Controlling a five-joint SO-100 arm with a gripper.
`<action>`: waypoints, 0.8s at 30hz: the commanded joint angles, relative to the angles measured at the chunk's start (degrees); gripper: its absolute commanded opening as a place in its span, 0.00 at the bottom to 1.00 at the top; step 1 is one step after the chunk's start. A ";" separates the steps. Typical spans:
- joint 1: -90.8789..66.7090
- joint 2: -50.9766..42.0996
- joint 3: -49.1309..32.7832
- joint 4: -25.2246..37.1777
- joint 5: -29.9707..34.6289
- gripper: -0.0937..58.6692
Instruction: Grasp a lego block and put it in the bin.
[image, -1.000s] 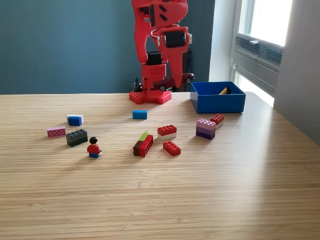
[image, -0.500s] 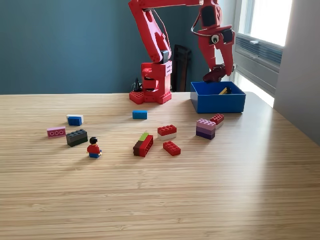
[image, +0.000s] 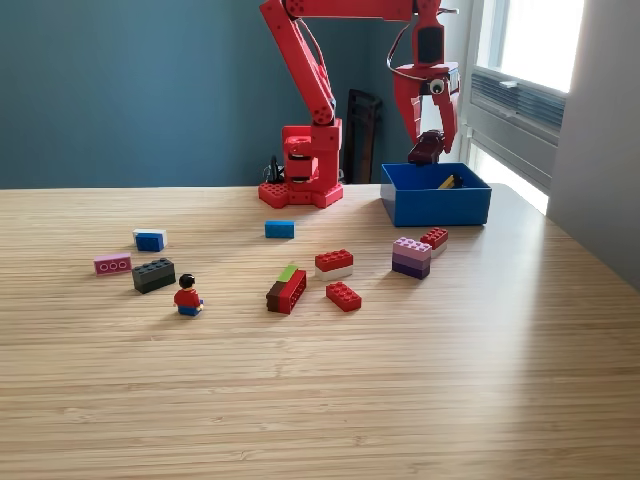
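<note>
1. One exterior view only, set low near the tabletop's (image: 420, 400) front edge.
2. It faces across the wood grain toward the far edge, where the red arm's base (image: 300, 190) stands.
3. Moderately close; the arm's top is cropped.

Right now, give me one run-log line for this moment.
arm: over bin | gripper: above bin, holds dark red piece | bin: something yellow inside | table: loose bricks

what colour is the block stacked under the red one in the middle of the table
White, under the red block, as the exterior view shows.
</note>
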 joint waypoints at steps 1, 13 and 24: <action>-0.70 1.67 -0.44 -0.53 -3.52 0.04; 0.09 1.67 -3.52 -0.62 -3.69 0.41; 25.66 1.67 -11.78 -0.62 -6.24 0.20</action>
